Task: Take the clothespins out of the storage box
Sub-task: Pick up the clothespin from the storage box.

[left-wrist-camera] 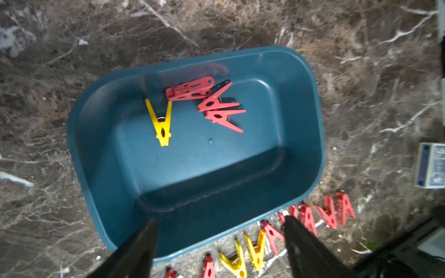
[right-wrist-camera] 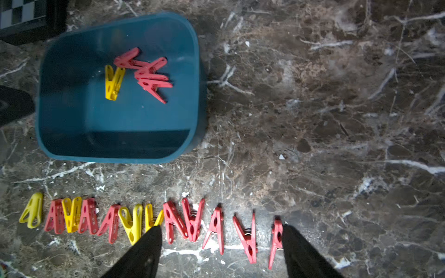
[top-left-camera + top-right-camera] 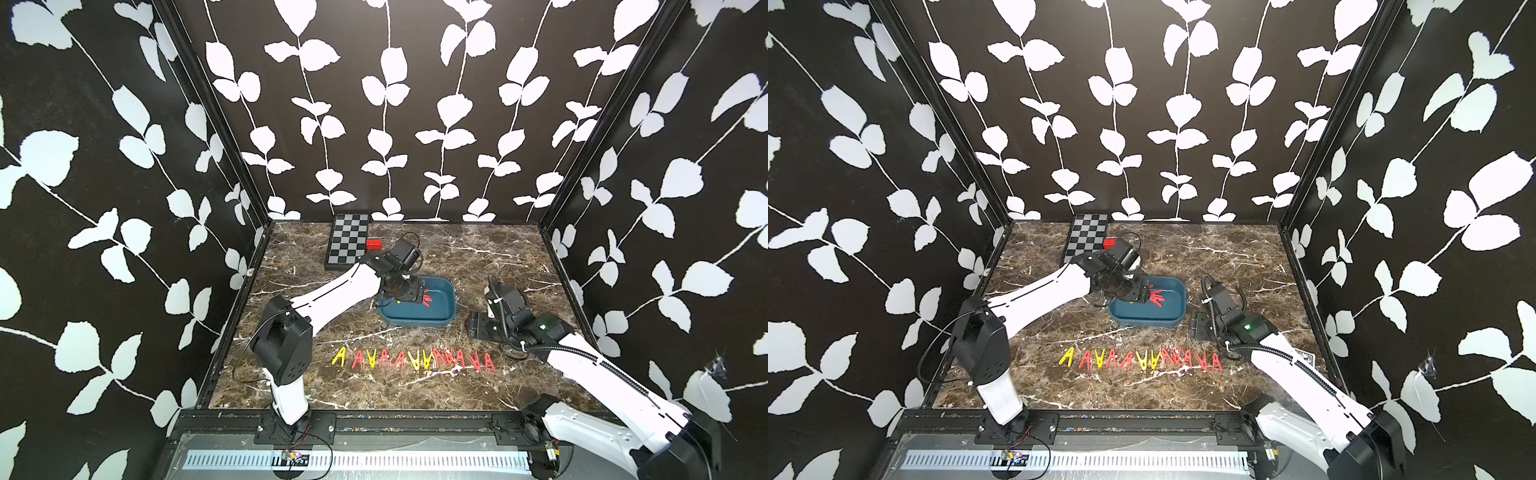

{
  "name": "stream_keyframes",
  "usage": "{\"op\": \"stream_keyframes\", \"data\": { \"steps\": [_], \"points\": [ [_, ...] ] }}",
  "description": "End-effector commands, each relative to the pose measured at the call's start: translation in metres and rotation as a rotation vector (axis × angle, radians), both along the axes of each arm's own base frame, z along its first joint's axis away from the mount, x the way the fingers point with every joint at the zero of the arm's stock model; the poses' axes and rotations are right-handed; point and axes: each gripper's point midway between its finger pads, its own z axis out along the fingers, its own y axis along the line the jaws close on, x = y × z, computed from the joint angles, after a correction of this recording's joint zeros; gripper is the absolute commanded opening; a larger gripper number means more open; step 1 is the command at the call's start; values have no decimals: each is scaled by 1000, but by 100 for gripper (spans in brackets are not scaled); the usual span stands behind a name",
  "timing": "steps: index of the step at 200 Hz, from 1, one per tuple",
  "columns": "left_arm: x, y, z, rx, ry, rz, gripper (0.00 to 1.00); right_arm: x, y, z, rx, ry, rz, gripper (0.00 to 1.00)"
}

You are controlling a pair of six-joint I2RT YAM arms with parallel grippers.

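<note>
Brown marble tabletop (image 3: 478, 257). Four clothespins (image 1: 224, 105) sit in the storage box (image 1: 298, 134), with the laid-out row (image 3: 415, 359) at its 6 o'clock. My left gripper (image 1: 220, 218) hangs spread and empty over the box, and my right gripper (image 2: 220, 226) is spread too. I'd drop on the lone yellow clothespin (image 1: 161, 125), 9 o'clock of the reds.

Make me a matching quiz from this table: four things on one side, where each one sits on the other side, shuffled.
Things:
1. storage box
2. checkered board
3. red block
4. row of clothespins

Places:
A. lined up along the front of the table
B. at the table's far edge
C. middle of the table
D. right beside the checkered board

Pairs: 1-C, 2-B, 3-D, 4-A
</note>
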Motion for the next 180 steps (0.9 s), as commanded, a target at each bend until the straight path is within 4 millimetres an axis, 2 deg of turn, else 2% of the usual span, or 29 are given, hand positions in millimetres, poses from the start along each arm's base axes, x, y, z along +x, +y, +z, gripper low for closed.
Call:
{"op": "stream_keyframes", "data": {
  "steps": [1,7,12,33,49,71,76,104,180],
  "points": [
    [9,12,2,74,-30,10,70,18,9,15,15,-71,15,89],
    [12,15,-2,84,-26,28,66,21,11,16,19,-77,18,98],
    [14,18,-4,87,-21,41,64,24,13,17,24,-82,20,99],
    [27,26,-16,83,13,104,58,34,22,22,45,-99,31,99],
    [36,23,-22,86,7,110,56,42,29,26,57,-114,38,99],
    [44,21,-34,123,15,111,48,51,35,32,60,-129,48,99],
    [53,31,-37,127,21,139,47,53,37,33,61,-132,52,99],
    [67,34,-53,156,34,150,41,60,42,35,53,-137,67,99],
    [81,34,-85,213,67,142,35,68,45,28,40,-116,68,99]
  ]
}}
